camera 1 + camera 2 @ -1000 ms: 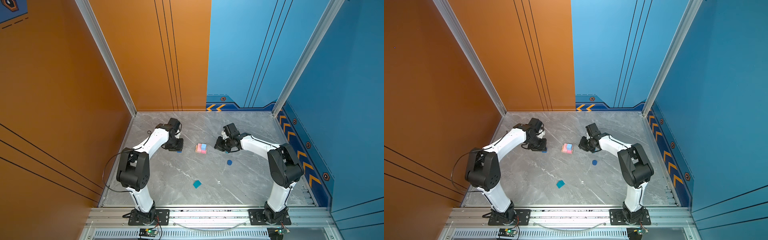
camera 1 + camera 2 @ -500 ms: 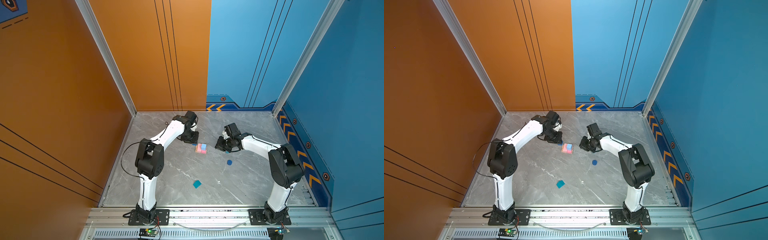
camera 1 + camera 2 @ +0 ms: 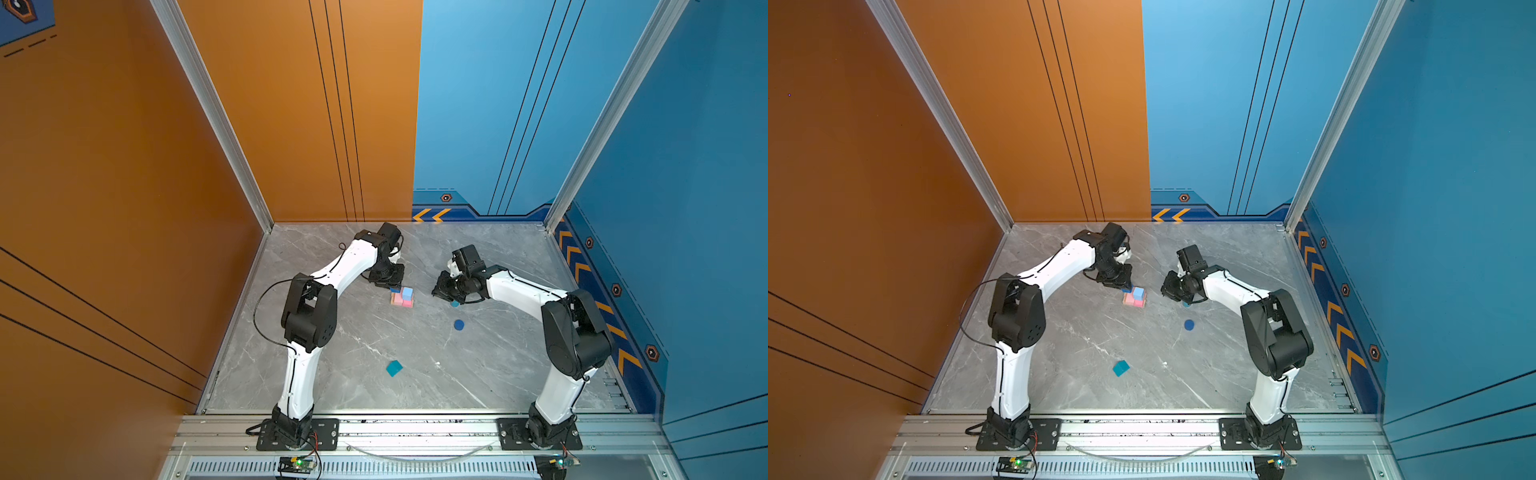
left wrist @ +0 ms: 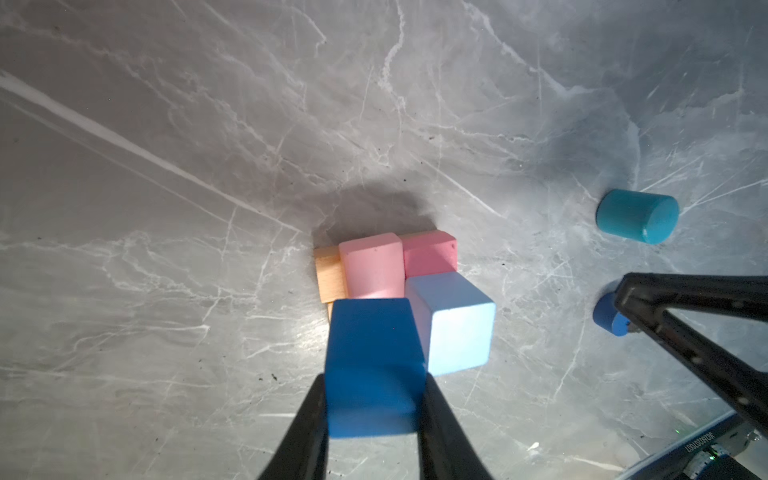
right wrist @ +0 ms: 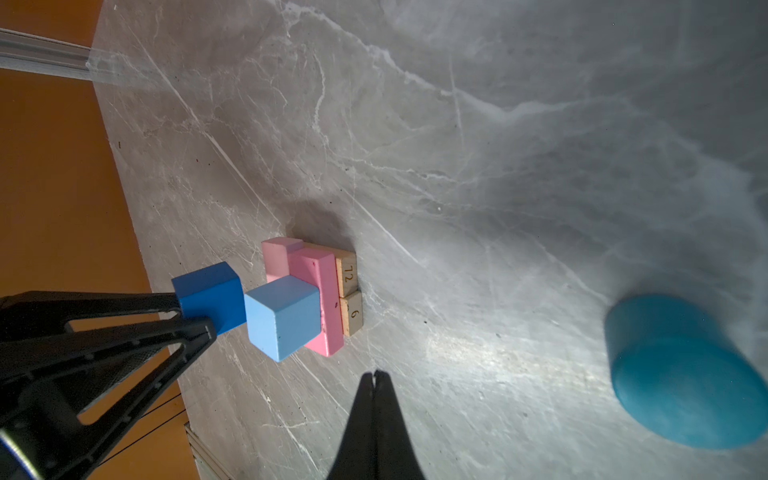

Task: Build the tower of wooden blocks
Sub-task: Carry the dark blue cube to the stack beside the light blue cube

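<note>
We see the left gripper (image 4: 374, 395) pinching the dark-blue cube (image 4: 372, 345) between its two fingers, just beside the light-blue cube (image 4: 455, 324). That cube sits on the two pink bars (image 4: 372, 266), laid across the tan bars (image 5: 347, 272) near the middle of the table (image 3: 332, 353). The right gripper (image 5: 376, 376) has its fingers pressed together on nothing, low over the table near the teal cylinder (image 5: 681, 374), which stands upright. Both arms bend at raised elbows and reach inward. The dark-blue cylinder (image 4: 609, 318) is half hidden behind the right gripper's finger; the teal cube (image 3: 394, 368) lies well apart. Whether the dark-blue cube rests on the stack we cannot tell.
</note>
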Controlling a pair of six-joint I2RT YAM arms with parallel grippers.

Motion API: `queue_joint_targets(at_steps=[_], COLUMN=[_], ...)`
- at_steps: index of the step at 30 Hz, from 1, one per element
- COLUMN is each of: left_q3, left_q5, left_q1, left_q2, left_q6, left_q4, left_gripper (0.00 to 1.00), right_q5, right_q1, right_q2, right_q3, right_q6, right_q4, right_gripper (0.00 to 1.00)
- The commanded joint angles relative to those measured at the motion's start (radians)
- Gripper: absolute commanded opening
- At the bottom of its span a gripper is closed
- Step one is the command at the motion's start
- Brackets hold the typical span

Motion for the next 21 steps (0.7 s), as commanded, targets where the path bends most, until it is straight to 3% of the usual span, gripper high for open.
queue_joint_targets(at_steps=[1,21], left_q3=[0.032,0.043], left_q5=[0.019,0.029], left_q1=[-0.008,-0.013], left_q2=[0.029,0.062], left_q6=[-0.012,-0.019], left_q4=[-0.026,-0.026], left_gripper=[0.20,0.27], right_q5=[-0.004,-0.004], right_q1=[-0.006,-0.007], right_q2=[-0.023,-0.017], right_q3=[-0.019,-0.023], right_q6=[-0.018,-0.015], right_q4=[0.009,0.015], right_gripper=[0.04,0.03])
